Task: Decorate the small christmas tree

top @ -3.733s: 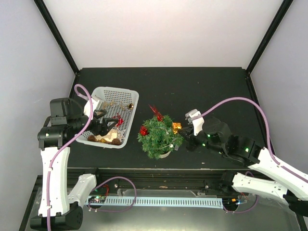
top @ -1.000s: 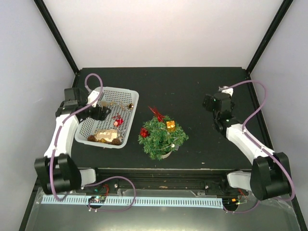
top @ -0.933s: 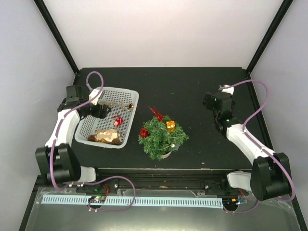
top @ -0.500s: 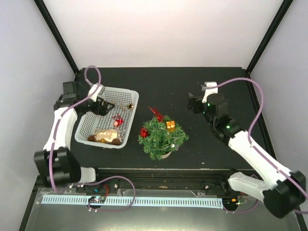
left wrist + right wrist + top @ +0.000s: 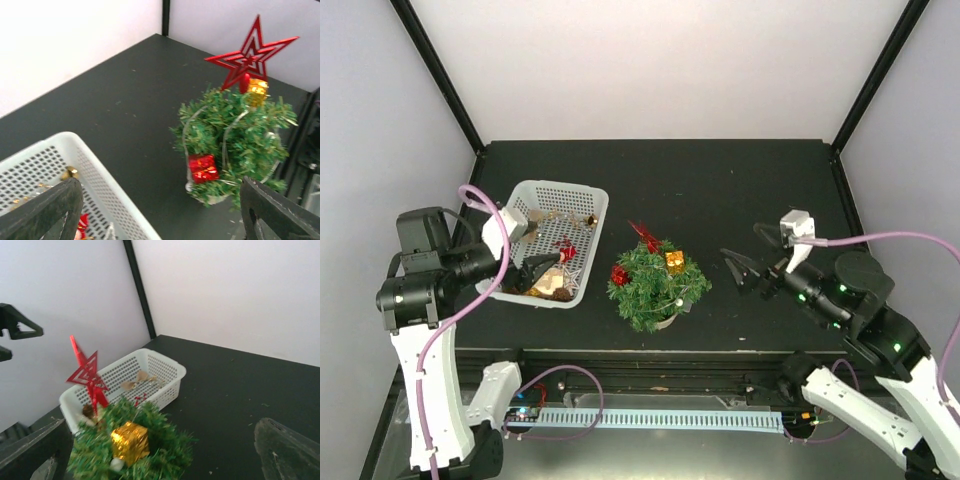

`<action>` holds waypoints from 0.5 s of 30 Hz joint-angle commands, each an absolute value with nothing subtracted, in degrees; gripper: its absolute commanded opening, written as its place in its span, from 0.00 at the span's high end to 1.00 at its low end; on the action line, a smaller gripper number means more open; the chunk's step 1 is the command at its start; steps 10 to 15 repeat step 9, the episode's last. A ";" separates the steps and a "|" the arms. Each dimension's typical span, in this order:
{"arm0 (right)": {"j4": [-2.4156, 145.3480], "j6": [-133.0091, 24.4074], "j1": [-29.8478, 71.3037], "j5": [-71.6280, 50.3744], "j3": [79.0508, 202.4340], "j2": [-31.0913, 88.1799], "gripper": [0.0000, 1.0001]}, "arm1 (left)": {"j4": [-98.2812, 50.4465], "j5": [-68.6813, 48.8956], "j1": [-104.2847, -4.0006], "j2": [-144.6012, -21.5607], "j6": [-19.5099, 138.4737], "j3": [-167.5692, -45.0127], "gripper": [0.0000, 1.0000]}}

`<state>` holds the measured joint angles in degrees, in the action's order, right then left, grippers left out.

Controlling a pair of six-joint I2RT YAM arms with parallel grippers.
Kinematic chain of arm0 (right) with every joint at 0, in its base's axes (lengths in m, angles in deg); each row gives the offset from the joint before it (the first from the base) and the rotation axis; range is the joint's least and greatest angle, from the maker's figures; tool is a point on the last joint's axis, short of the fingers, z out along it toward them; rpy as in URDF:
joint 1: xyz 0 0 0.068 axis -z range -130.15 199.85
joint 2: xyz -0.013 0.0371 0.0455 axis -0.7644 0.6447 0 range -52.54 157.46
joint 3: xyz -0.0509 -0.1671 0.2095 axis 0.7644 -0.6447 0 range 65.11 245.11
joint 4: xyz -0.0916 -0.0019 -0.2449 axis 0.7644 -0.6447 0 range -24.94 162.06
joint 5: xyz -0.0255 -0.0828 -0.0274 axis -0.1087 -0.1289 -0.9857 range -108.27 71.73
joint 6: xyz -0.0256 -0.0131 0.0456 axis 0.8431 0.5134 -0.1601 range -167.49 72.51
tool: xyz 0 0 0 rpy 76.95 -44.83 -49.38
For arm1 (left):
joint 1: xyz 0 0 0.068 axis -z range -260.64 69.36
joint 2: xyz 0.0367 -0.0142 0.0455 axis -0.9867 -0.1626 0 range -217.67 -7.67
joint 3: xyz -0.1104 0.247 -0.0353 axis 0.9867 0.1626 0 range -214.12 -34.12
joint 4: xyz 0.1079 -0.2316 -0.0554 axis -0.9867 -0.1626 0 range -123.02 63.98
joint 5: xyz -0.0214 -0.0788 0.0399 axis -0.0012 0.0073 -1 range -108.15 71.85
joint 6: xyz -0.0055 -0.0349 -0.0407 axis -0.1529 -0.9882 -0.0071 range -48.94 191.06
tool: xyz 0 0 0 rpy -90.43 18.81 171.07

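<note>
One desk carries a basket at your left, with the tree upright just beside it. Your left pincer hangs over the basket, fingers spread. Your right pincer, right of the tree, gapes too.

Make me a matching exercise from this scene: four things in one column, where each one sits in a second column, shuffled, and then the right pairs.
Things
1. red star
2. gold gift box
3. red gift box
4. white basket

Places
A. on the table, left of the small christmas tree
B. in the branches on the basket's side
C. sticking up from the treetop
D. in the branches on the side away from the basket

Pairs: 1-C, 2-D, 3-B, 4-A
</note>
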<state>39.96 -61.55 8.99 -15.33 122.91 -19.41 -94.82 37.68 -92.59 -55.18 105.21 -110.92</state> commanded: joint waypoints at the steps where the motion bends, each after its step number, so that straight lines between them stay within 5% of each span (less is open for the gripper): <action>1: 33.84 -61.23 8.63 -9.09 121.28 -22.30 0.00 | -103.53 41.84 -92.86 -54.37 107.86 -110.23 0.14; 15: 34.55 -60.93 8.63 -7.60 120.74 -24.09 0.00 | -104.64 42.92 -92.86 -52.86 107.93 -109.42 0.14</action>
